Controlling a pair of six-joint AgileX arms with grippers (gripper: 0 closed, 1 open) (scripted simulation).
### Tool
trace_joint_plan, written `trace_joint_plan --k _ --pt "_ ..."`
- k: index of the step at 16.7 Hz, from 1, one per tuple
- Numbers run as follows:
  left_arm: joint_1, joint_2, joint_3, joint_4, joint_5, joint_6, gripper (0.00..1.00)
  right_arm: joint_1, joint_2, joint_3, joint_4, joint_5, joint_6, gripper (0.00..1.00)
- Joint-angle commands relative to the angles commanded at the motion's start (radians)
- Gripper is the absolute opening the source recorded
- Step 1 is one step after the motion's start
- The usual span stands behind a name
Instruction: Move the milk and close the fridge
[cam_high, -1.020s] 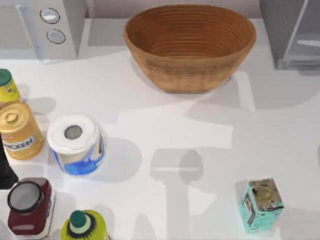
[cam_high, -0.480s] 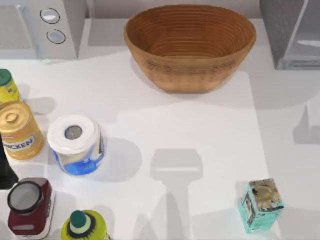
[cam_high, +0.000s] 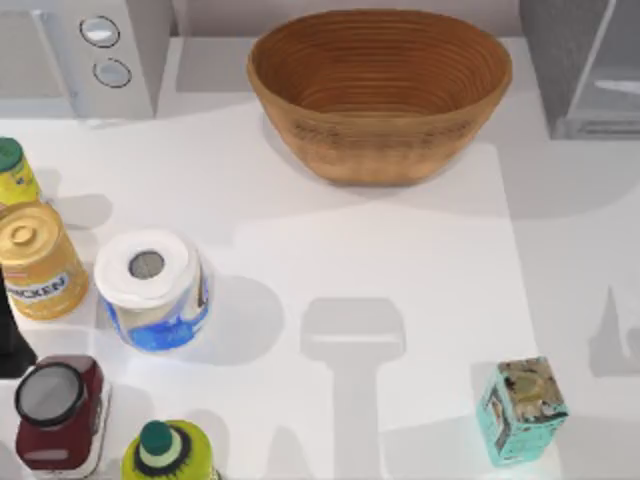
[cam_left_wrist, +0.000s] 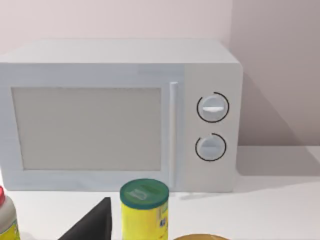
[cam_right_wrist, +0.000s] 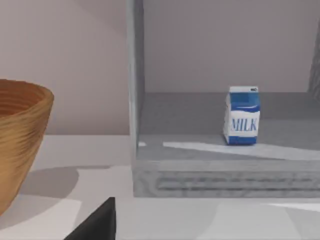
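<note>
Only shadows have shifted rightward on the table (cam_high: 400, 250); the milk (cam_right_wrist: 243, 116) stands upright inside the fridge (cam_right_wrist: 200, 170).

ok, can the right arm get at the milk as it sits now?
Probably yes. In the right wrist view the milk stands upright on the open fridge's floor, with nothing between camera and carton. The door isn't across the opening. The basket sits off to one side, clear of that line.

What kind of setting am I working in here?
Most likely a kitchen counter, rendered in simulation. A microwave with two knobs stands at the back left of the white table, an open fridge at the back right holds the milk, and food containers sit along the left.
</note>
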Motion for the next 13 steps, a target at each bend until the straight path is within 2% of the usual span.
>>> trace_joint_plan --k 8,13 --pt "0.0 0.0 0.0 0.0 0.0 0.0 1.0 0.005 -0.028 -0.013 -0.023 -0.001 0.002 1.0" --pt "0.0 0.0 0.0 0.0 0.0 0.0 1.0 0.016 -0.151 0.085 -0.238 -0.011 0.013 1.0"
